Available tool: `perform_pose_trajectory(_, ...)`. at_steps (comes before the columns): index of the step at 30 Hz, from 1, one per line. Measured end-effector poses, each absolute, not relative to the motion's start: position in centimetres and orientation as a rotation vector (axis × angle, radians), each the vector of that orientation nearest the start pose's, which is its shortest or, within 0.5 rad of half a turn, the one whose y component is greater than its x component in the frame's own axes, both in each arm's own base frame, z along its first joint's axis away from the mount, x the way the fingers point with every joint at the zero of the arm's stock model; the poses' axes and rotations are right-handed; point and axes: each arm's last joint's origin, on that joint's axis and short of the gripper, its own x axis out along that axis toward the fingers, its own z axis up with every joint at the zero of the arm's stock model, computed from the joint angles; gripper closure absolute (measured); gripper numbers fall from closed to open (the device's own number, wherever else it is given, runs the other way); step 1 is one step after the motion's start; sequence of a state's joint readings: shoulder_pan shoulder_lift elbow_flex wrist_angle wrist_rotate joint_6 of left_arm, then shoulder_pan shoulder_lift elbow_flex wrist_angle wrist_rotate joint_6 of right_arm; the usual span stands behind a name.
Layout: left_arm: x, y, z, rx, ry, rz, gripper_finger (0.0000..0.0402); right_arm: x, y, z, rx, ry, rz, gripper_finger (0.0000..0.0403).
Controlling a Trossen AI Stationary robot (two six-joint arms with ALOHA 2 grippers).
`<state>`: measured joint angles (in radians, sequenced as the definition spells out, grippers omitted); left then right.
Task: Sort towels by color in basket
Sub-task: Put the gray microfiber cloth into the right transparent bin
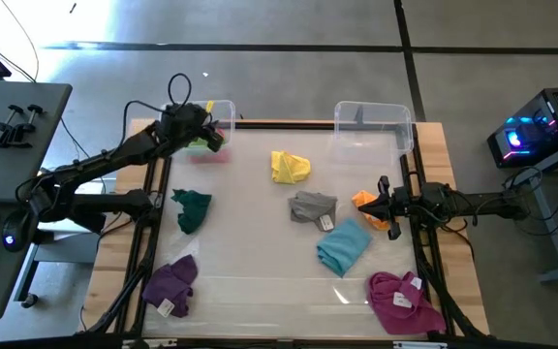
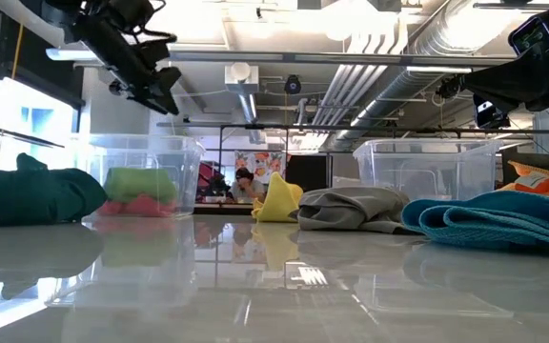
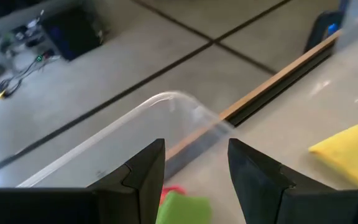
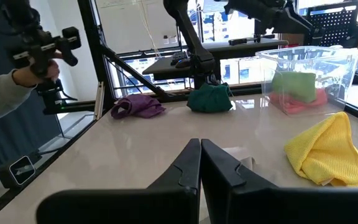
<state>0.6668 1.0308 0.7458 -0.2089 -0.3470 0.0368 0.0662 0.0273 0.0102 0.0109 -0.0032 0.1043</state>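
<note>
My left gripper (image 1: 213, 138) hangs open over the clear left basket (image 1: 223, 109), high above it in the low view (image 2: 155, 93). Between its fingers (image 3: 143, 177) I look down on the green towel (image 3: 182, 208), which lies on the pink towel (image 2: 139, 206) inside the basket. My right gripper (image 1: 384, 201) is shut and empty (image 4: 201, 158), raised beside the orange towel (image 1: 366, 202). The yellow (image 1: 290, 167), grey (image 1: 313, 206), light blue (image 1: 342, 247), magenta (image 1: 400, 301), purple (image 1: 170, 286) and dark teal (image 1: 192, 208) towels lie crumpled on the table.
A second clear basket (image 1: 374, 124) stands at the far right of the table, with nothing showing in it. Black frame rails (image 1: 153, 223) run along both table sides. A person's hand (image 4: 23, 74) shows beyond the table's near side. Open tabletop lies at the near middle (image 1: 260, 281).
</note>
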Motion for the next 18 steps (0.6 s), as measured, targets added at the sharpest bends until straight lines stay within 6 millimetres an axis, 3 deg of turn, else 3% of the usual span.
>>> perform_pose_trajectory(10,18.2,11.7,26.4,-0.001,0.404,0.853,0.0238,9.9,0.7,16.6,0.104,0.01,0.069,0.0401)
perform_pose_trajectory(18,19.3,9.5,24.5,0.022,0.303,0.721,0.0238,9.9,0.7,16.6,0.104,0.01,0.069,0.0401)
